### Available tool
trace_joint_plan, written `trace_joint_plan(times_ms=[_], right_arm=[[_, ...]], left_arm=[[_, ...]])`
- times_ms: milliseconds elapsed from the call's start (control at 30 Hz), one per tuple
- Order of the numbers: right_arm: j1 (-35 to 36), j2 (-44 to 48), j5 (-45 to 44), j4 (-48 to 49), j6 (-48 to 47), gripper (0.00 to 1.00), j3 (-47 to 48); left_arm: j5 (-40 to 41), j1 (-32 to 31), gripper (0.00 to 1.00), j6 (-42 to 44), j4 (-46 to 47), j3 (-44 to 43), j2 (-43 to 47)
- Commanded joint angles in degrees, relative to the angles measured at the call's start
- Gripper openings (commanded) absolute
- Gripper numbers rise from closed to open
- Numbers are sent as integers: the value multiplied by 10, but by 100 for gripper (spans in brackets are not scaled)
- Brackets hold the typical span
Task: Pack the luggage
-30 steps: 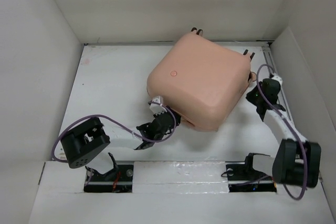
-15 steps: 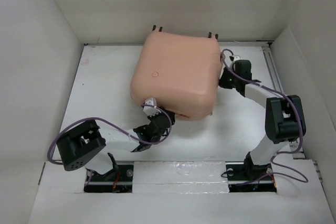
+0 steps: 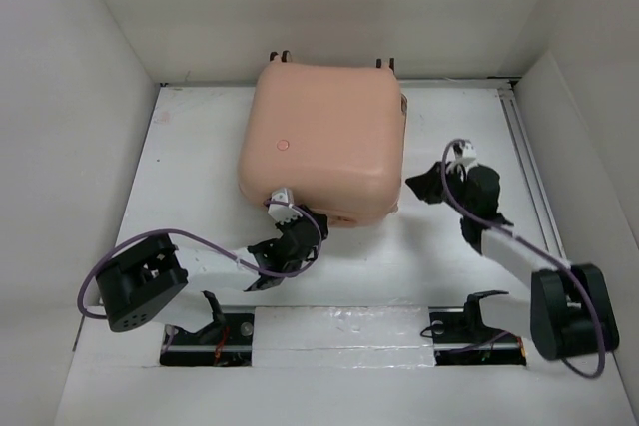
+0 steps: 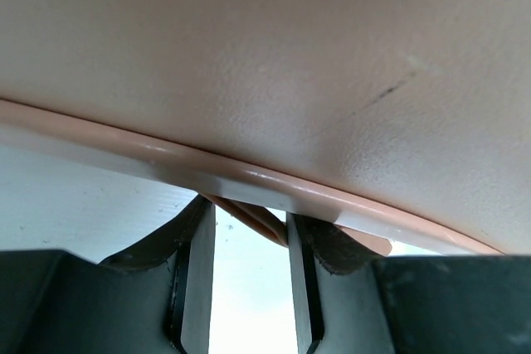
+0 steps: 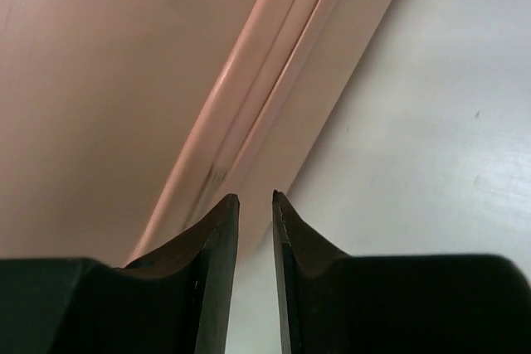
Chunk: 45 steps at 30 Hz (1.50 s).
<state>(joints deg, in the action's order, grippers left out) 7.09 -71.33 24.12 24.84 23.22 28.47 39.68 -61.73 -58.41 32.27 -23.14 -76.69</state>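
While the luggage [image 3: 324,142] lies shut and flat, we list: left gripper [image 4: 249,220] under its near rim, fingers narrowly apart, pink strip between tips, grip unclear; right gripper [image 5: 255,201] near its right side, not touching, slightly parted, empty. Contents unseen; we judge packing nearly finished.

The luggage [image 3: 324,137] is plain pale peach-pink with a small darker pink round logo [image 3: 284,145], the table [image 3: 190,177] and walls [image 3: 300,7] white, the left gripper [image 3: 295,231] and right gripper [image 3: 421,187] black, the arm links [image 3: 215,266] white, the cables [image 3: 200,238] purple.
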Motion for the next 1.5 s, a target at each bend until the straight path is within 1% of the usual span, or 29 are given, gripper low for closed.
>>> trace_joint_plan(times_ms=[0, 33, 67, 100, 167, 233, 300, 400, 467, 533, 567, 633, 733, 833, 1033, 1167, 1300, 1400, 1433, 1467], right_arm=[[0, 110, 30, 178, 24, 29, -123], [7, 138, 30, 204, 24, 29, -150], [7, 165, 12, 204, 24, 31, -191], [13, 217, 12, 204, 29, 33, -205], [19, 264, -7, 173, 23, 34, -229], [24, 314, -7, 153, 6, 38, -235], [30, 331, 4, 134, -8, 39, -241], [36, 336, 37, 89, -39, 41, -217], [42, 308, 56, 78, -55, 42, -210], [49, 279, 78, 93, -55, 43, -204], [49, 243, 87, 101, -60, 43, -195], [54, 209, 113, 116, -65, 43, -184], [59, 173, 118, 161, -65, 42, -192], [66, 144, 113, 182, -71, 42, -192], [78, 125, 81, 195, -89, 43, -172], [92, 131, 54, 173, -113, 43, -166], [98, 125, 41, 167, -126, 44, -148], [103, 111, 48, 177, -131, 44, -142], [103, 105, 55, 194, -131, 43, -142], [103, 92, 60, 204, -131, 36, -142]], left_arm=[[-60, -31, 0, 73, 58, -44, 36], [-60, -31, 0, 73, 58, -44, 36], [-65, -31, 0, 73, 58, -44, 36], [-65, -31, 0, 73, 58, -44, 36], [-72, -26, 0, 73, 58, -44, 31], [-79, -26, 0, 73, 58, -44, 31], [-94, -14, 0, 67, 58, -44, 26], [-106, -8, 0, 67, 63, -38, 26], [-106, -8, 0, 67, 69, -38, 26], [-111, -8, 0, 67, 69, -38, 26], [-111, -8, 0, 67, 74, -38, 26], [-111, -8, 0, 67, 75, -38, 26], [-111, -8, 0, 67, 75, -38, 33], [-111, -8, 0, 67, 75, -33, 33], [-116, -8, 0, 67, 75, -33, 28], [-116, -8, 0, 67, 75, -33, 28], [-116, -8, 0, 67, 69, -33, 28], [-116, -8, 0, 67, 69, -33, 28], [-116, -8, 0, 67, 69, -33, 28], [-116, -8, 0, 67, 69, -33, 28]])
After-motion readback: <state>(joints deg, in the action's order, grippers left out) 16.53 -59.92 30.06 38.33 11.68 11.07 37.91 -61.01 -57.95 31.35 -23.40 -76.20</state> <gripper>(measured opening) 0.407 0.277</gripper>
